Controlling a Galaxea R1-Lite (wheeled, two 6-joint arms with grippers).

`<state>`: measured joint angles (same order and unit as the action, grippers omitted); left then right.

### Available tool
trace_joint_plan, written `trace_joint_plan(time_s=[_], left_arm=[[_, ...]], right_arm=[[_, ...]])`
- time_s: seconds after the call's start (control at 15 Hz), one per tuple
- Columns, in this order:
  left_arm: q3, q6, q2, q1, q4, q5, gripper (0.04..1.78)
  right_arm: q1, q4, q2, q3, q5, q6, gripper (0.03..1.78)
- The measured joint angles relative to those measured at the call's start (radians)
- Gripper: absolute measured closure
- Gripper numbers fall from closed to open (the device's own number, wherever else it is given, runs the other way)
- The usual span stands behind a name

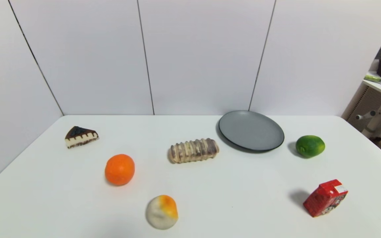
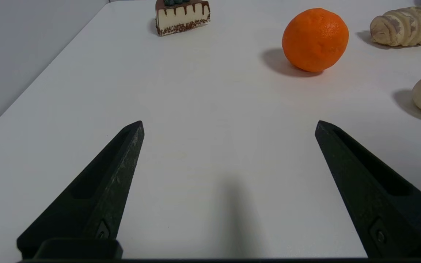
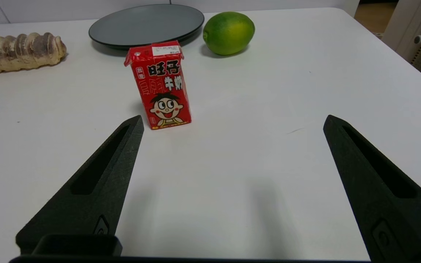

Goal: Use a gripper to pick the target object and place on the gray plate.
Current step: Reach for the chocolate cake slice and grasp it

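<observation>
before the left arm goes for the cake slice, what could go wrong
1. The orange sits near the line between the left gripper and the cake slice; a wide approach with open fingers may nudge it.
2. Carrying to the gray plate crosses the bread roll; a low carry could clip it.

Orange [image 1: 119,169]; lime [image 1: 310,146]; roll [image 1: 193,150]; milk ctn [image 1: 325,197]

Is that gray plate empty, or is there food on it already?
Empty. The gray plate shows a bare surface; the cake slice sits far across the table.
</observation>
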<state>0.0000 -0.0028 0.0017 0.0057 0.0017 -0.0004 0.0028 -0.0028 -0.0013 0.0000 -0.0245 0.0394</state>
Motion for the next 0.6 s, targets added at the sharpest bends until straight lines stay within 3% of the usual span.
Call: trace_joint_plan(time_s=[0.6], left_arm=[[0.000, -0.001, 0.000, 0.000, 0.001, 0.000, 0.13]], right_arm=[[0.000, 0.000, 0.000, 0.000, 0.000, 0.001, 0.11]])
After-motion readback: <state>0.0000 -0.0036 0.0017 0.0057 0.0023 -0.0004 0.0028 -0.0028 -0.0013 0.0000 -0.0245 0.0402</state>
